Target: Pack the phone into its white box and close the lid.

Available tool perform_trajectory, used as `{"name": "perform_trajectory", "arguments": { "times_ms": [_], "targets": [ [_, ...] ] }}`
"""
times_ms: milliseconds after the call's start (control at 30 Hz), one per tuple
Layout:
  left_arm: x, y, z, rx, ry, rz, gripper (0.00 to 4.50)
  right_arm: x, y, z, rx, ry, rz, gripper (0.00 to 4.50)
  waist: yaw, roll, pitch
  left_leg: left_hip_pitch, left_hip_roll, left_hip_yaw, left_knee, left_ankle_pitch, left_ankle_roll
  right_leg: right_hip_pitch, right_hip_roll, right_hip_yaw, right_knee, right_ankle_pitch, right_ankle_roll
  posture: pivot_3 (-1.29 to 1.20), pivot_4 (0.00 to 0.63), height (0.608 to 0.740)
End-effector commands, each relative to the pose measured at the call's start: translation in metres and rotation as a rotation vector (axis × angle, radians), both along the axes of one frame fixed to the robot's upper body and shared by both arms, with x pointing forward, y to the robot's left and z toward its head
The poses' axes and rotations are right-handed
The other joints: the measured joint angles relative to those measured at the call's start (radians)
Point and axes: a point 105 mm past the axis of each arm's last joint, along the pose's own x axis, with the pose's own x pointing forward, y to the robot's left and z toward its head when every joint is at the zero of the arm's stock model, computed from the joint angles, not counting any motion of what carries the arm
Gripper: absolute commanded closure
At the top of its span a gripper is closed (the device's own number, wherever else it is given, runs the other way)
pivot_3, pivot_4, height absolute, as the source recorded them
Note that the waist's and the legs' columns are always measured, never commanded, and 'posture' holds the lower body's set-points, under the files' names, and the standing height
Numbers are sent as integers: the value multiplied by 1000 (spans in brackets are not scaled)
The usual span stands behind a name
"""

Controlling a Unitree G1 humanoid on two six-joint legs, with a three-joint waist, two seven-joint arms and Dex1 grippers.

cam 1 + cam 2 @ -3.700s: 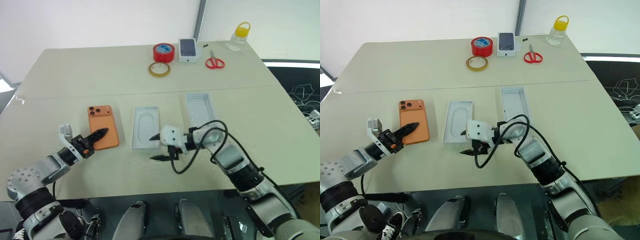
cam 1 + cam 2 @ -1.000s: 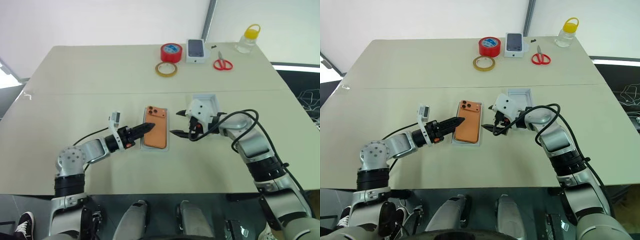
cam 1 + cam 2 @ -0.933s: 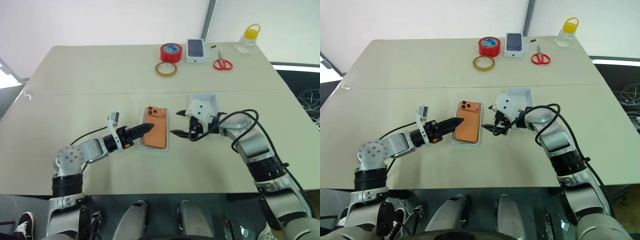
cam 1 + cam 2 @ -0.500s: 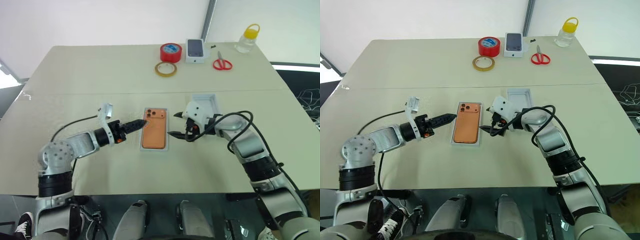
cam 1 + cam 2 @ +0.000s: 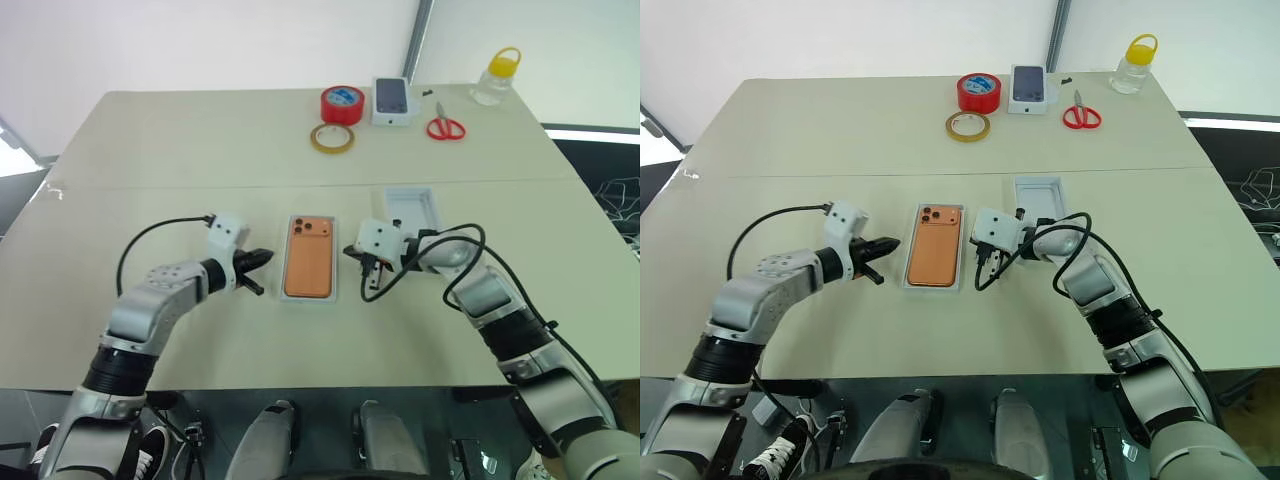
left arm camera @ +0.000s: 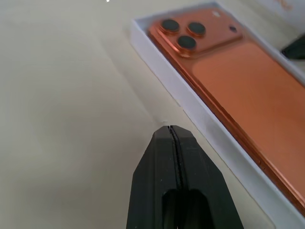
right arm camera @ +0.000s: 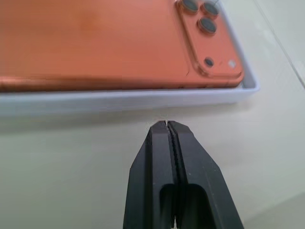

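Phone (image 5: 309, 256) is seen lying camera-side up in the white box (image 5: 309, 295), between left gripper (image 5: 259, 259) and right gripper (image 5: 360, 257) — both pinched closed, nothing held. Lid (image 5: 413, 207), judged light, stiff and thin-walled, is best gripped across its long walls.

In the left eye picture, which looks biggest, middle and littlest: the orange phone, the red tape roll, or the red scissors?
1. Flat orange phone, biggest.
2. Red tape roll.
3. Red-handled scissors.
The roll and scissors look nearly alike, and both sit farther from the camera than the phone, so their order is unsure.
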Motion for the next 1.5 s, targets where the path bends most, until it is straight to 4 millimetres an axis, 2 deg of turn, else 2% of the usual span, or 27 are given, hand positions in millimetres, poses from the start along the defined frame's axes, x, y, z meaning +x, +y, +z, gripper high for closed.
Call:
{"name": "perform_trajectory", "arguments": {
  "times_ms": [33,167,233,333,567,667,833,1033,1367,1500],
  "targets": [
    [-2,-11,-7,106,-35,-93,4500,0,4,5,1,-44,19,4452,1,0,0,0,0,0,0,0,0,0,0,0,0,0,0,0,150,740],
    [-1,-24,-13,86,-14,-125,4500,-1,11,5,5,-50,34,4452,5,1,0,0,0,0,0,-1,2,1,0,0,0,0,0,0,150,740],
    [3,-38,-16,65,-12,-147,4500,0,12,6,7,-57,34,4452,9,1,-1,0,0,-1,1,-1,2,2,0,-1,0,0,0,0,150,740],
    [7,-67,-13,20,-17,-199,4500,5,3,9,-10,-74,9,4452,20,1,-1,1,-1,-1,3,-1,2,4,-1,-2,0,0,0,0,150,740],
    [10,-99,-12,18,-40,-288,4500,11,-24,9,-51,-86,-51,4452,32,1,-1,1,-2,-2,8,-3,4,8,-1,-4,-1,-1,1,0,150,740],
    [14,-106,-14,38,-60,-301,4500,11,-28,9,-53,-86,-60,4452,32,1,-1,1,-2,-2,8,-3,4,8,-1,-4,-2,-1,2,0,150,740],
    [19,-104,-14,42,-69,-294,4500,8,-30,5,-54,-80,-70,4452,30,1,-1,1,-2,-2,9,-3,4,9,-1,-4,-2,-1,2,0,150,740],
    [20,-90,-10,40,-76,-269,4500,6,-34,9,-44,-79,-80,4452,28,1,-1,1,-2,-2,9,-3,4,9,-1,-4,-1,-1,2,0,150,740],
    [19,-47,7,44,-105,-179,4500,-3,-51,34,-20,-65,-88,4452,15,1,-1,1,-1,-2,9,-3,6,7,-1,-3,-1,-1,3,0,150,740],
    [21,-32,16,47,-145,-147,4500,4,-58,49,55,-39,-166,4452,-1,2,-1,1,-1,-2,9,-4,6,7,0,-3,0,-1,2,0,150,740]
  ]
}}
